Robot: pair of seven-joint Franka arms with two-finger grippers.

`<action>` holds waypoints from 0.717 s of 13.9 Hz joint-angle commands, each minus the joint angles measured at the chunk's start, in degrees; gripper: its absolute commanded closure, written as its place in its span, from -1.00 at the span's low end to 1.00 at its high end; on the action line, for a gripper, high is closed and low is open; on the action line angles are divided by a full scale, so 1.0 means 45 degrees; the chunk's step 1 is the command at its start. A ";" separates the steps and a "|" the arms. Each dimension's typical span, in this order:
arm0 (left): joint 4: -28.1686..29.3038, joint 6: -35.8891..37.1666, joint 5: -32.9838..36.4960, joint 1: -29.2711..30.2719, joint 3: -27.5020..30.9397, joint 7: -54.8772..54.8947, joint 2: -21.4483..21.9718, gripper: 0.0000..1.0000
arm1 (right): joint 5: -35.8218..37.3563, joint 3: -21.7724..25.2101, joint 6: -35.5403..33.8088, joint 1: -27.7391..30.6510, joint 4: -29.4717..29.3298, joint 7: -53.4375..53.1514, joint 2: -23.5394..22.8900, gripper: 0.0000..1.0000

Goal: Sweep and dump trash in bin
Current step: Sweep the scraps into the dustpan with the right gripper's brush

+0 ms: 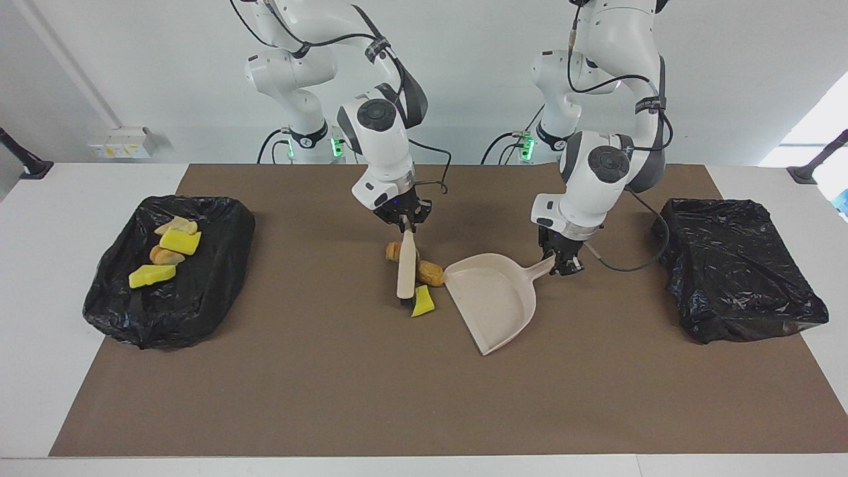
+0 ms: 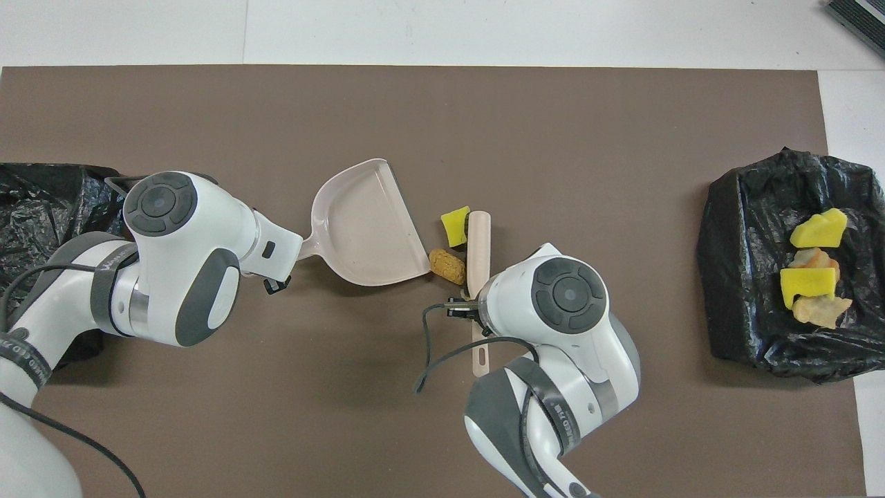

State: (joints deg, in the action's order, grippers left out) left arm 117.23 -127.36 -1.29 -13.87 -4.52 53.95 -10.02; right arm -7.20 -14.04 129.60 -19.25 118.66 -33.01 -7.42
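A yellow chunk (image 2: 455, 227) and a brown lump (image 2: 447, 265) sit between the brush (image 2: 478, 243) and the dustpan (image 2: 363, 225).

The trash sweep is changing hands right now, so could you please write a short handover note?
Right pincer: shut on the brush, bristles down on the mat.
Left pincer: shut on the dustpan handle.
Trash: four chunks in the bin at the right arm's end. The yellow wedge and brown lump lie between brush and dustpan mouth, the striped lump beside the brush handle.
Done: four binned.
Left: sweep three into the empty dustpan and dump them.
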 commanded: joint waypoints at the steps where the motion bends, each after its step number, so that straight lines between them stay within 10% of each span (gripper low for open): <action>1: -0.0056 -0.0175 0.0013 -0.0063 0.0048 0.1346 -0.0001 1.00 | -0.0275 -0.0044 -0.0088 -0.0001 -0.0627 -0.0126 -0.0421 1.00; 10: 0.0315 -0.0233 0.0716 -0.0473 0.0009 0.2543 0.0194 1.00 | -0.2633 -0.0122 0.0126 -0.0332 -0.0666 0.1998 -0.0421 1.00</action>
State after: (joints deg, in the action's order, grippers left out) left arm 117.33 -127.80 1.01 -14.88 -4.83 64.84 -10.00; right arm -14.38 -14.34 129.58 -20.13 116.81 -28.73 -8.78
